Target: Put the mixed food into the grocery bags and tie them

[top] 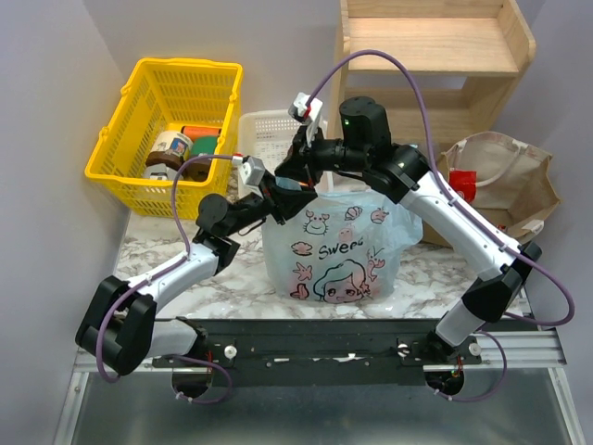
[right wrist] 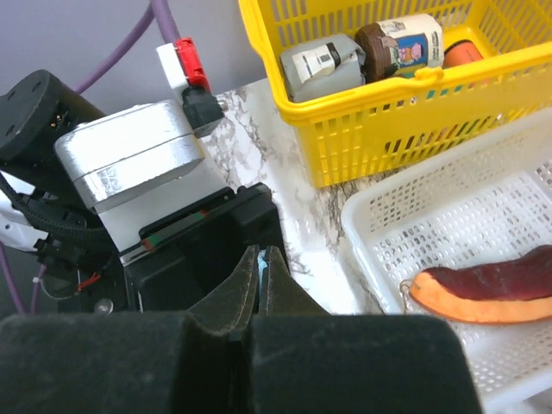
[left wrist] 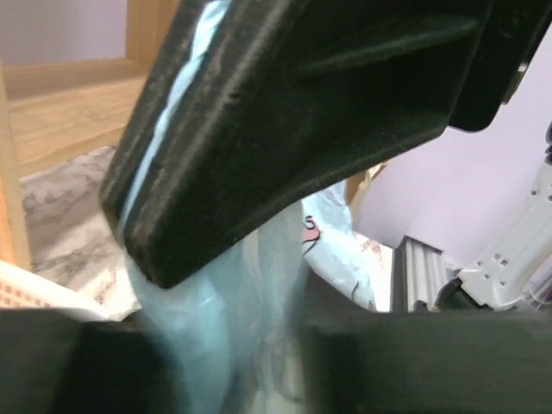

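The light-blue bag (top: 338, 250) with cartoon prints stands mid-table, its top gathered up at the left. My right gripper (right wrist: 261, 259) is shut on a thin sliver of its blue plastic, just above the left gripper's body. My left gripper (left wrist: 237, 345) has bunched blue plastic filling the gap between its blurred fingers, under the right gripper's finger (left wrist: 302, 112). From above, both grippers meet over the bag's upper left corner (top: 287, 185). The tan bag (top: 500, 185) lies at the right with a red packet (top: 463, 184) at its mouth. The blue bag's contents are hidden.
A yellow mesh basket (top: 167, 130) with jars (right wrist: 362, 56) stands at the back left. A white slotted tray (right wrist: 448, 224) beside it holds a purple-and-orange wedge (right wrist: 492, 293). A wooden shelf (top: 435, 56) rises behind the tan bag.
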`<state>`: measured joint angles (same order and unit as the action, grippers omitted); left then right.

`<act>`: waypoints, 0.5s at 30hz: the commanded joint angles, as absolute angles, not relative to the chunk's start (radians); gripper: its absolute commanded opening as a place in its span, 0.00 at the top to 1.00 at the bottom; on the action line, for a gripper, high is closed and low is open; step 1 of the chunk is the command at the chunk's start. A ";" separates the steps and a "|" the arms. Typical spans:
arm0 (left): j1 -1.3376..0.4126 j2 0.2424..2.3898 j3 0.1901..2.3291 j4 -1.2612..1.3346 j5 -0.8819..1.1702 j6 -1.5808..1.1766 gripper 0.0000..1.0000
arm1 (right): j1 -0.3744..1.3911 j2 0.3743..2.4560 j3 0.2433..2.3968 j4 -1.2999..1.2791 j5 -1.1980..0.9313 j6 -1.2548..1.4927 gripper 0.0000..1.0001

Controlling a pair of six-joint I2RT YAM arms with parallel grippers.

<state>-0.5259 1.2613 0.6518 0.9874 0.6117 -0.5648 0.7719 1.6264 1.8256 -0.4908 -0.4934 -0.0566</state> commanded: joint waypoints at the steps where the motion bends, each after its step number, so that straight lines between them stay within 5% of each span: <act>1: -0.532 1.261 0.635 1.031 0.591 -0.591 0.87 | 0.747 1.577 1.810 -0.434 -0.425 -0.008 0.99; 2: -0.534 1.259 0.637 1.020 0.588 -0.598 1.00 | 0.742 1.574 1.806 -0.434 -0.428 -0.005 0.99; 5: -0.532 1.262 0.669 0.923 0.589 -0.601 1.00 | 0.723 1.548 1.799 -0.434 -0.457 -0.003 0.79; 6: -0.532 1.266 0.687 0.873 0.589 -0.600 1.00 | 0.715 1.536 1.796 -0.436 -0.477 -0.003 0.60; 8: -0.529 1.264 0.745 0.717 0.594 -0.589 1.00 | 0.698 1.478 1.787 -0.439 -0.483 -0.003 0.37; 9: -0.528 1.259 0.765 0.666 0.597 -0.578 1.00 | 0.689 1.450 1.769 -0.439 -0.486 -0.002 0.15; 12: -0.511 1.244 0.847 0.464 0.629 -0.517 1.00 | 0.625 1.326 1.705 -0.440 -0.492 -0.003 0.00; 15: -0.483 1.238 0.922 0.295 0.635 -0.462 1.00 | 0.516 1.205 1.623 -0.430 -0.473 -0.002 0.00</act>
